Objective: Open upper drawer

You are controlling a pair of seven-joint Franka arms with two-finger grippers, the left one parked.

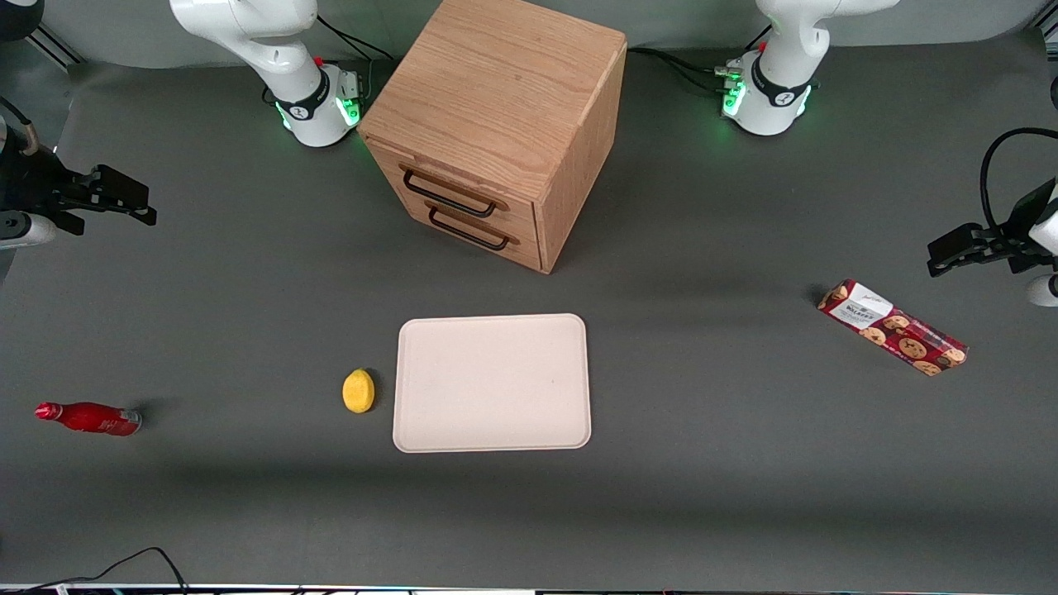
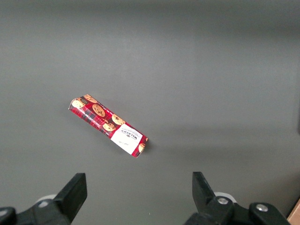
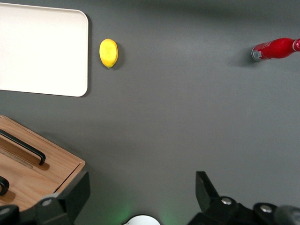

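Upper drawer shut; hand open, empty

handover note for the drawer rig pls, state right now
Gripper: open, holding nothing, up at the working arm's end of the table, well away from the cabinet.
Upper drawer: shut, flush with the lower drawer; its handle is untouched.
Also on the table: tray, lemon beside it, red bottle lying down, cookie box toward the parked arm's end.
Done: nothing. Left: reach the top handle, grip it, pull the drawer out.
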